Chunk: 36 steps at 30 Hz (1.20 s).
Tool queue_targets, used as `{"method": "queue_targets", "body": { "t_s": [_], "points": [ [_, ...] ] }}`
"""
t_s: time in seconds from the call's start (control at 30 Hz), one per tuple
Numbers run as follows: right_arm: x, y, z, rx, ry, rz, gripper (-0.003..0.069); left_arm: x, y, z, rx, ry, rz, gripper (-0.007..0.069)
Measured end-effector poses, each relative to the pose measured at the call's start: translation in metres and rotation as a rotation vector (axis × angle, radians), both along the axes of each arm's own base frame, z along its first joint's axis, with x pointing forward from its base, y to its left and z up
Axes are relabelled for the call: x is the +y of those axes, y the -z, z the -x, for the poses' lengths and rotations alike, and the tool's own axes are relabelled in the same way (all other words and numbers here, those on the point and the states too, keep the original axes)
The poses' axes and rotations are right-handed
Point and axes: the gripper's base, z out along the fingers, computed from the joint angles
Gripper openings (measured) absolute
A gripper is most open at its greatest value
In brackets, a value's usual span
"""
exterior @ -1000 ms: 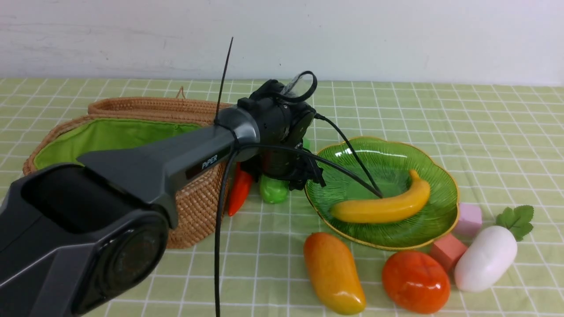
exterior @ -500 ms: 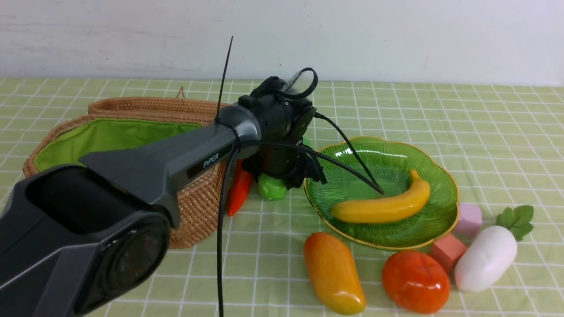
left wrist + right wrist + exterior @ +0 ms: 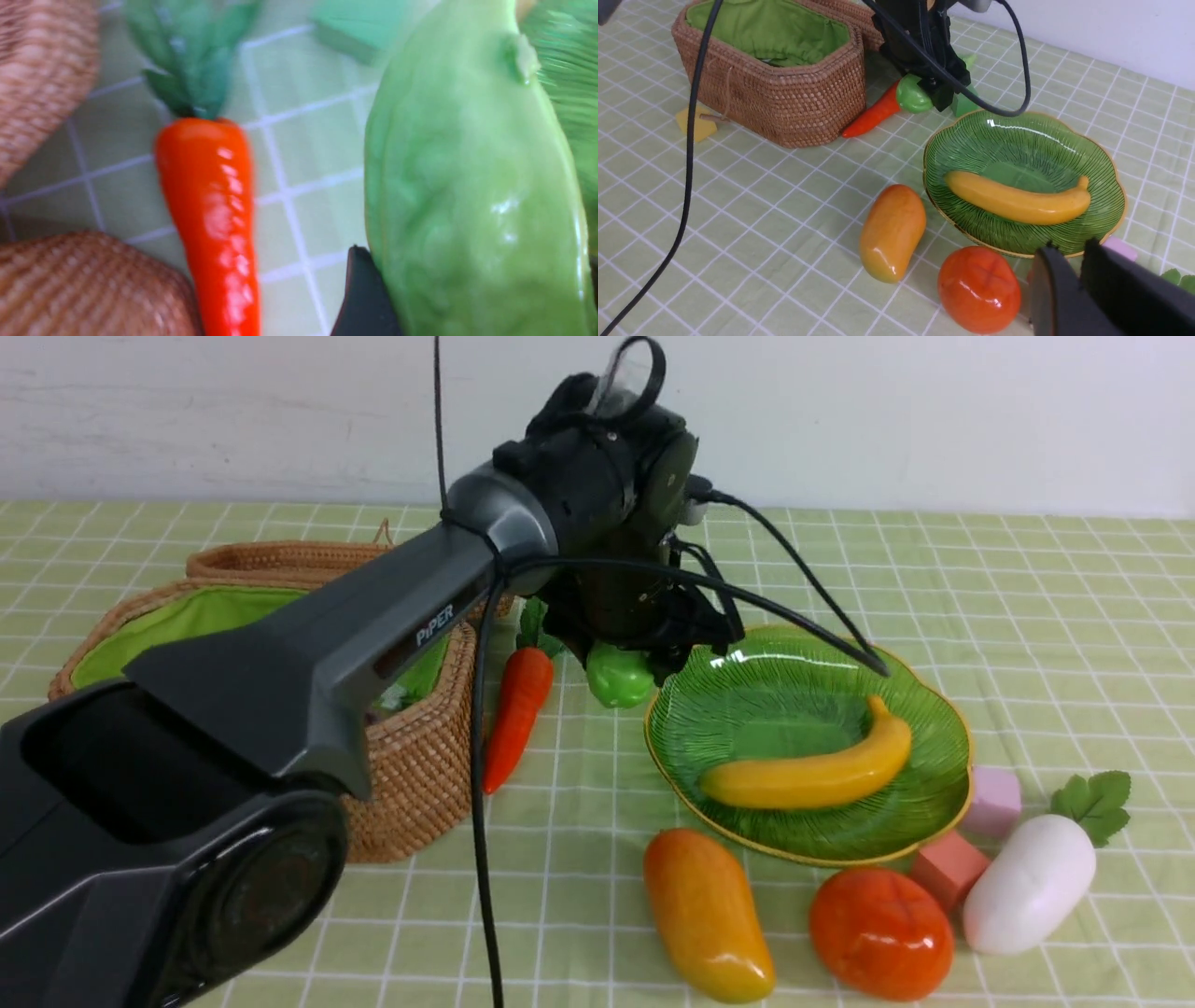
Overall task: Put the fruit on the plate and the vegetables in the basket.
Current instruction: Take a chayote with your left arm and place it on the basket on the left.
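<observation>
One vegetable is up off the counter: the light-green pod. The jaws of the left gripper are set wide and squeeze the pod. It hangs just past the plate, at about ten o'clock from the plate's middle. The basket sits well off at nine o'clock, and the carrot lies between them, close to the basket.

The pod is shiny and fat. In the left wrist view, most of it sticks out past the black finger, so I think it could slip. If it drops here, it may land on the plate, where only fruit should go, or bump the carrot.

If the arm carries it too low, the pod may hit the basket's wall and get knocked loose. The black cable from the arm crosses over the plate's rim at two o'clock, and it might catch there and tug the plate.

The banana lies in the plate. The mango is on the counter at seven o'clock from it, the persimmon at five o'clock and the radish at four o'clock.

The right gripper waits high above the counter. Its jaws are almost together and hold nothing.
</observation>
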Motion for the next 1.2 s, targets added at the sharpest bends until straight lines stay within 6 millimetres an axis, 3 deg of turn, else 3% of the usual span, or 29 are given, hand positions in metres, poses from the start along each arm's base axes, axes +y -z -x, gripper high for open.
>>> {"method": "queue_targets", "body": {
  "t_s": [0.1, 0.2, 0.3, 0.4, 0.43, 0.47, 0.7, 0.77, 0.8, 0.83, 0.87, 0.9, 1.03, 1.2],
  "points": [
    [0.0, 0.0, 0.0, 0.0, 0.0, 0.0, 0.0086, 0.004, -0.028, 0.013, -0.014, 0.037, 0.018, 0.047],
    [0.0, 0.0, 0.0, -0.002, -0.004, 0.0, 0.0064, 0.016, -0.069, 0.031, -0.074, 0.089, 0.038, 0.047],
    [0.004, -0.002, 0.002, -0.027, -0.052, 0.001, 0.0027, 0.033, -0.113, 0.055, -0.154, 0.162, 0.043, 0.047],
    [0.008, -0.005, 0.004, -0.06, -0.112, -0.006, 0.0004, 0.052, -0.145, 0.077, -0.229, 0.194, 0.022, 0.047],
    [0.008, -0.005, 0.004, -0.062, -0.116, -0.007, 0.0003, 0.051, -0.144, 0.077, -0.226, 0.197, 0.019, 0.047],
    [0.011, -0.006, 0.005, -0.079, -0.151, -0.015, 0.0, 0.065, -0.158, 0.089, -0.269, 0.199, -0.023, 0.047],
    [0.02, -0.009, 0.012, -0.119, -0.289, -0.024, 0.0, 0.101, -0.16, 0.114, -0.284, 0.261, -0.203, 0.047],
    [0.022, -0.011, 0.014, -0.136, -0.325, -0.032, 0.0001, 0.123, -0.153, 0.122, -0.247, 0.31, -0.258, 0.047],
    [0.023, -0.011, 0.015, -0.136, -0.328, -0.033, 0.0001, 0.123, -0.151, 0.122, -0.239, 0.318, -0.262, 0.047],
    [0.023, -0.011, 0.015, -0.141, -0.336, -0.033, 0.0001, 0.148, -0.145, 0.124, -0.203, 0.329, -0.293, 0.047],
    [0.023, -0.011, 0.015, -0.141, -0.338, -0.034, 0.0001, 0.148, -0.144, 0.125, -0.2, 0.339, -0.296, 0.047],
    [0.024, -0.011, 0.016, -0.139, -0.343, -0.035, 0.0002, 0.173, -0.132, 0.12, -0.148, 0.351, -0.328, 0.047],
    [0.024, -0.011, 0.016, -0.134, -0.349, -0.033, 0.0003, 0.218, -0.103, 0.108, -0.031, 0.429, -0.338, 0.047],
    [0.024, -0.01, 0.016, -0.13, -0.353, -0.032, 0.0009, 0.242, -0.077, 0.091, 0.043, 0.455, -0.266, 0.047]
  ]
}}
